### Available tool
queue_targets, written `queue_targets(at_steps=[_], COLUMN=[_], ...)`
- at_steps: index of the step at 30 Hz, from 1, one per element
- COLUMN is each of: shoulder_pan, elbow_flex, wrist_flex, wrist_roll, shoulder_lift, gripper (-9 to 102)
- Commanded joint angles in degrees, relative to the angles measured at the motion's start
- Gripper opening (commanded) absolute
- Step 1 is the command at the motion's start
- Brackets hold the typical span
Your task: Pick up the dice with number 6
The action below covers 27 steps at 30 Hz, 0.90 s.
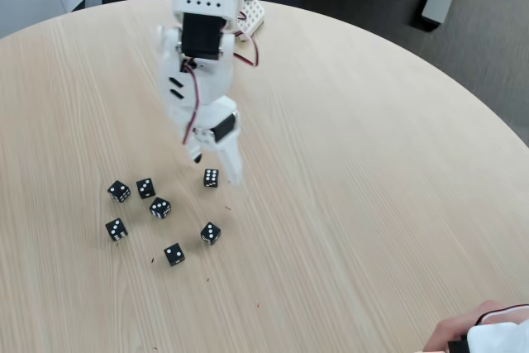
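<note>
Pale wood round table (pixel 372 204), dark floor (pixel 488 31) behind, open pincer (pixel 216 167) beside six-pip die (pixel 212 177)

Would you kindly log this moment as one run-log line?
phase: approach | gripper: open, above table | target: six-pip die between fingertips, not gripped | six other dice: untouched

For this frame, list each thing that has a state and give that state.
gripper: open, lowered around the six-pip die, not closed on it
six-pip die: flat on the table, between the fingers
six other dice: lying loose on the table, untouched
table: bare wood apart from the dice
</note>
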Motion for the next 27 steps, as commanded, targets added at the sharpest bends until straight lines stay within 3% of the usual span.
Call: queue_targets(at_steps=[1, 27], shoulder_pan=[0.26, 0.26], elbow_flex=[-1.05, -1.14], wrist_flex=[-0.35, -0.35], wrist_roll=[0.79, 3.25], shoulder_lift=[0.26, -4.31], gripper=[30, 29])
